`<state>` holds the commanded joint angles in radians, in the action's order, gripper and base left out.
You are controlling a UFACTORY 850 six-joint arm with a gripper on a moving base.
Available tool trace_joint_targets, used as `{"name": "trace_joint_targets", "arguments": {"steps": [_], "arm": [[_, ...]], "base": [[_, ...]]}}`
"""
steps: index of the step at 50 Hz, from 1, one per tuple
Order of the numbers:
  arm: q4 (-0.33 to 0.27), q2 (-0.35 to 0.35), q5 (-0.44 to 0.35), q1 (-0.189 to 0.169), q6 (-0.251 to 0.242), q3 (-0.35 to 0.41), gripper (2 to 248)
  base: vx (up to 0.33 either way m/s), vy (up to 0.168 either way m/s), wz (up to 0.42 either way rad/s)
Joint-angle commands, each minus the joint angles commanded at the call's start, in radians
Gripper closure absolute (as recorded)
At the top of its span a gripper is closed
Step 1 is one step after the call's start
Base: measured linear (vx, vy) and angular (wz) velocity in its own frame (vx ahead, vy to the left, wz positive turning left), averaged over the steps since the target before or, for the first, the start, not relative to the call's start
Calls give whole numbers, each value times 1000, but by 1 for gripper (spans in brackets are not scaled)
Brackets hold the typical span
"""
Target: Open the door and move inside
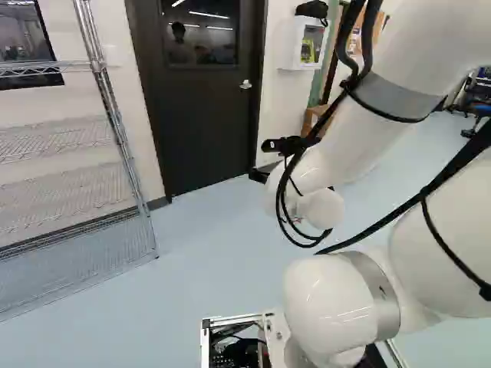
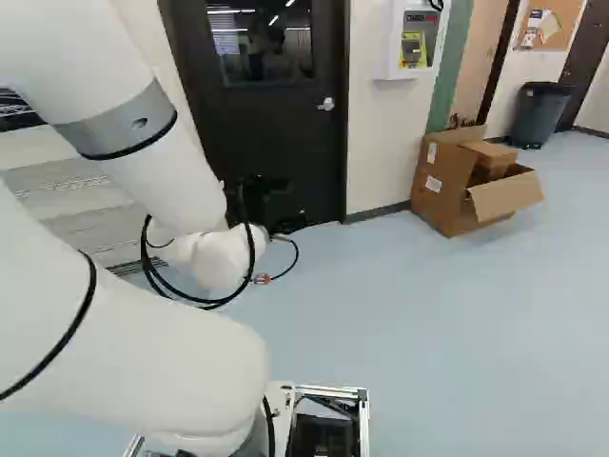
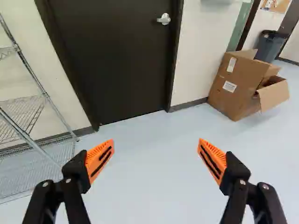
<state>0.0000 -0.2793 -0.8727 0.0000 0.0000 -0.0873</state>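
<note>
At the left of the left base view stands wire shelving (image 1: 123, 130), then the shut dark door (image 1: 203, 115). Short of it, the claw (image 2: 269, 203) is released, fingers (image 3: 99, 159) spread wide. Farther right come the door handle (image 2: 326, 104), an open cardboard box (image 2: 447, 186) and a bin (image 2: 540, 116).

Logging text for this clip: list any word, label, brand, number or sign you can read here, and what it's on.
None can be read with certainty.
White labels on the cardboard box: print too small.
White wall cabinet: lettering inside too blurred.
Yellow item in that cabinet: too blurred.
Papers on the bulletin board: too small.
</note>
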Motion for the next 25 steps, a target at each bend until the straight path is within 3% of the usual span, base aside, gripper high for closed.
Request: {"name": "trace_joint_targets", "arguments": {"steps": [25], "arm": [[0, 0, 0, 0, 0, 0, 3]], "base": [[0, 0, 0]]}}
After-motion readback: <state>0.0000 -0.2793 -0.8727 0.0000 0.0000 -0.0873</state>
